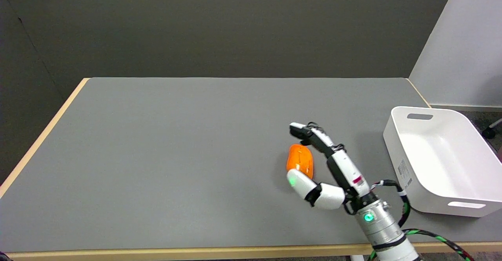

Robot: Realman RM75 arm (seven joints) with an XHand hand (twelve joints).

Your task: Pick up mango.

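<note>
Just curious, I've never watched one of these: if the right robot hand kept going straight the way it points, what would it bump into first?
Probably the mango, lying between its spread fingers. The robot hand points up-left across the table; beyond the mango that way looks free, though height is hard to judge.

The counter point(176, 163) lies bare to the left of and beyond the mango point(300, 161), so those sides give open passage. On the right edge the white bin point(408, 167) stands with its walls raised (part of it overhanging the counter's edge), well apart from the mango, with a strip of bare surface between. The right hand point(327, 167) itself fills the mango's right and near sides, fingers spread around it. Above the counter the air is open.
</note>
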